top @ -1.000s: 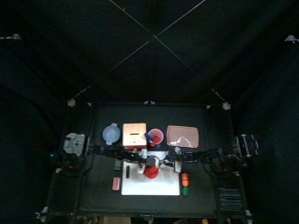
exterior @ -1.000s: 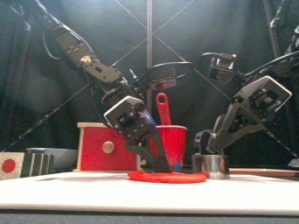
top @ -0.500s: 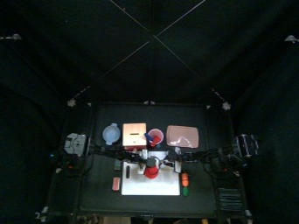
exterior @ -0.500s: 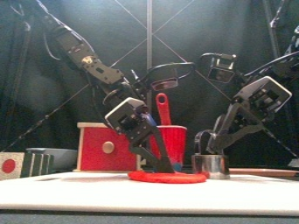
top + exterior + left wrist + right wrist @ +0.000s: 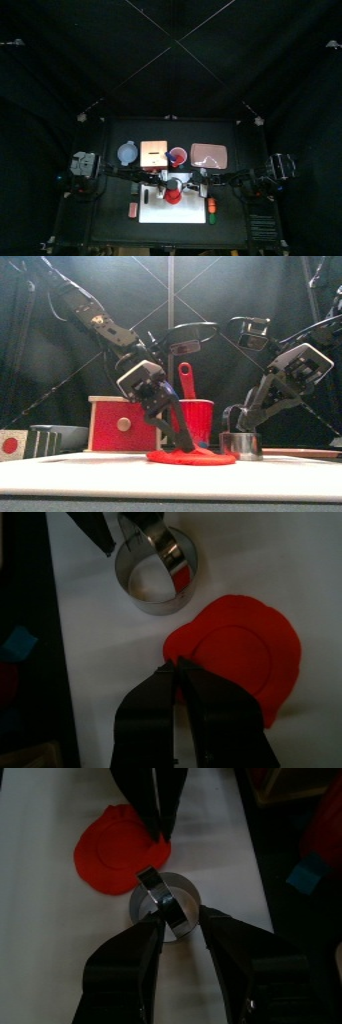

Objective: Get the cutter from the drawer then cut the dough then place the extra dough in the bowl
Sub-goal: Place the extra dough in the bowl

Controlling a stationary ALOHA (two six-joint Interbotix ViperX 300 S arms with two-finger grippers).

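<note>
Red dough (image 5: 247, 652) rim in left pincer (image 5: 181, 665), metal cutter (image 5: 189, 895) in right pincer (image 5: 168, 914)

Robot lab booth: black curtains (image 5: 171, 60) around small black table (image 5: 120, 230)

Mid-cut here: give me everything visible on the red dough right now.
The red dough is a flat, matte, roughly round disc lying on the white cutting board. A circular line is pressed into it, marking an inner round and outer ring. The left gripper, jaws closed, appears to pinch its rim. The metal cutter, held by the right gripper, stands close beside it.
</note>
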